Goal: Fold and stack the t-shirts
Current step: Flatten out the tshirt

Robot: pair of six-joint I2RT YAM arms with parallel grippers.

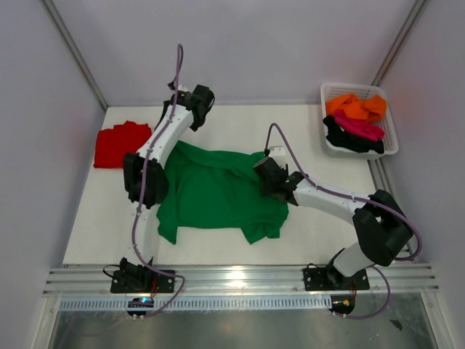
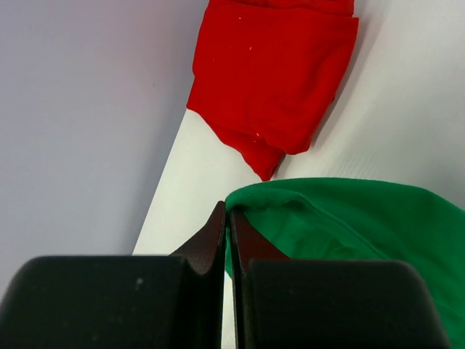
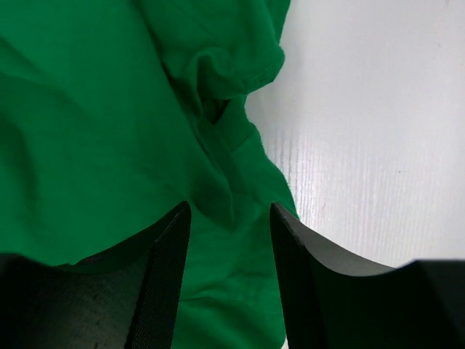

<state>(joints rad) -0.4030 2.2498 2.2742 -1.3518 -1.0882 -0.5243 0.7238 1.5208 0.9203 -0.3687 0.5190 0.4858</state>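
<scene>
1. Around the two claws lie five t-shirts, one of each colour, and one white mesh basket (image 1: 390,109).
2. The table (image 1: 320,225) is white and matte. Pale walls (image 1: 43,145) close it in on the left, the far side and the right, and a metal rail (image 1: 240,280) runs along its near edge.
3. The green t-shirt (image 1: 218,193) lies directly beneath the right claw (image 3: 229,205), spread wide but rumpled, with a crumpled ridge along its right edge. Its opposite edge reaches the tip of the left claw (image 2: 226,211).
4. The red t-shirt (image 2: 276,80) lies straight ahead of the left claw, folded into a compact pad, one corner close to the green cloth.
5. The orange t-shirt (image 1: 356,107), magenta t-shirt (image 1: 360,127) and black t-shirt (image 1: 345,138) are heaped in the basket, well apart from the right claw.
6. The left claw is closed, finger against finger. The green hem sits just at its tip, but I cannot tell whether any cloth is pinched.
7. The right claw is open, its fingers straddling the crumpled ridge of green cloth.
</scene>
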